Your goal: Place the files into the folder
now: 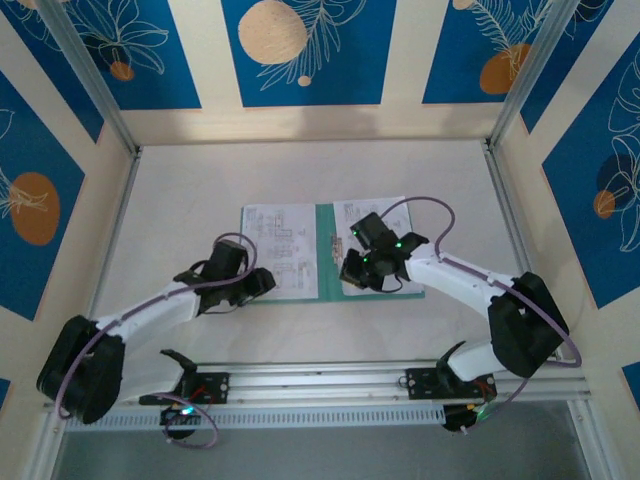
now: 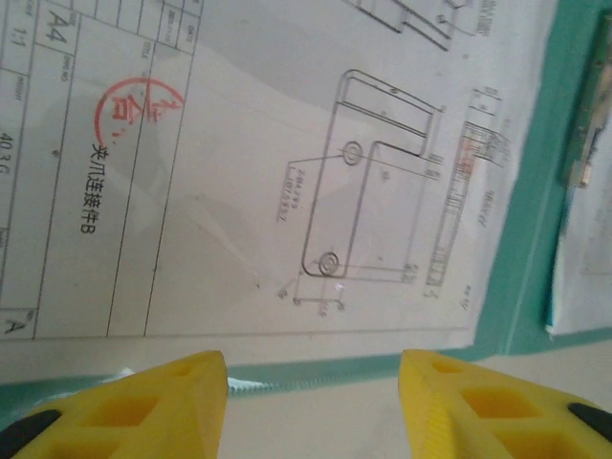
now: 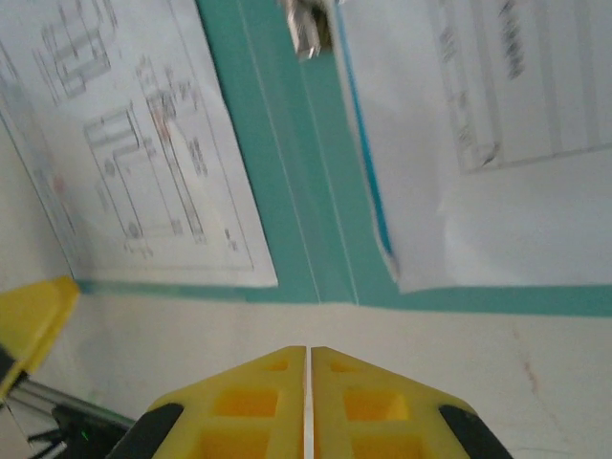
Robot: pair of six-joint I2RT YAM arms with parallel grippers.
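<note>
Your folder (image 1: 327, 250) lies open on the worktop (image 1: 200, 200), files (image 1: 280, 250) loose on both leaves. Left gripper (image 2: 314, 382) jaws are spread, right gripper (image 3: 308, 368) jaws pressed together, empty; lifting a leaf could spill sheets.

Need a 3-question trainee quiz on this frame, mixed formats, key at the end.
1. True or false: the folder lies closed.
2. Which hand has its fingers apart? A) left B) right
3. Fill in: the sheet below the left hand bears a round ___ stamp.
Key: 1 false, it lies open with paper on both leaves. 2 A; the right hand has its fingers together, holding nothing. 3 red.
</note>
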